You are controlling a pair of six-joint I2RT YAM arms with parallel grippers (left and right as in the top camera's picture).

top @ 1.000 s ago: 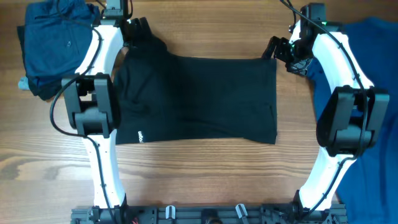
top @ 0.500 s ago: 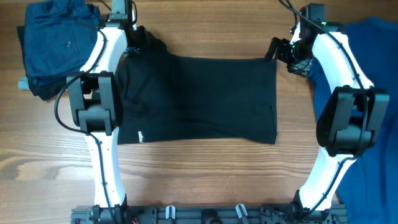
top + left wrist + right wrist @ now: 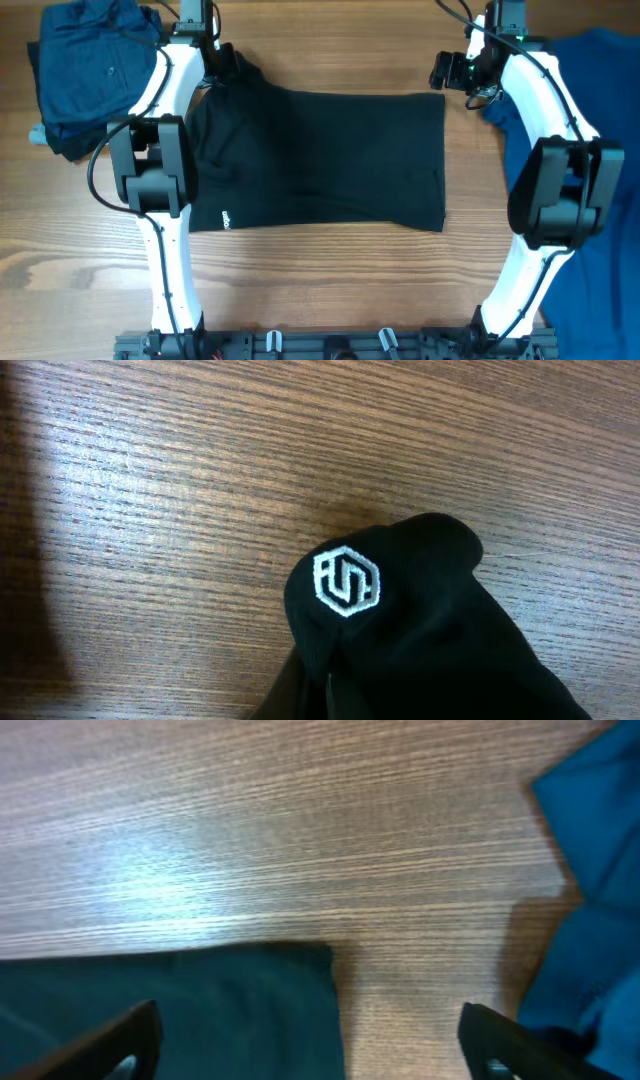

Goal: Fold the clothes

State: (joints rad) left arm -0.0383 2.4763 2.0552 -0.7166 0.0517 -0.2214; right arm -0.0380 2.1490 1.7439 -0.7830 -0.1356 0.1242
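LEFT: my left gripper [image 3: 218, 62] clamps the black T-shirt [image 3: 320, 160] sleeve | RIGHT: my right gripper [image 3: 310, 1015] jaws wide, over its corner

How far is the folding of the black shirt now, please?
Done: the black T-shirt lies flat. In hand: the left pincer seems to pinch one far corner; the right pincer hangs open over the other corner. Left: the fold itself, and the bright blue shirt.

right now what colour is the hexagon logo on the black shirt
The hexagon logo is white; clearest in the left wrist view.
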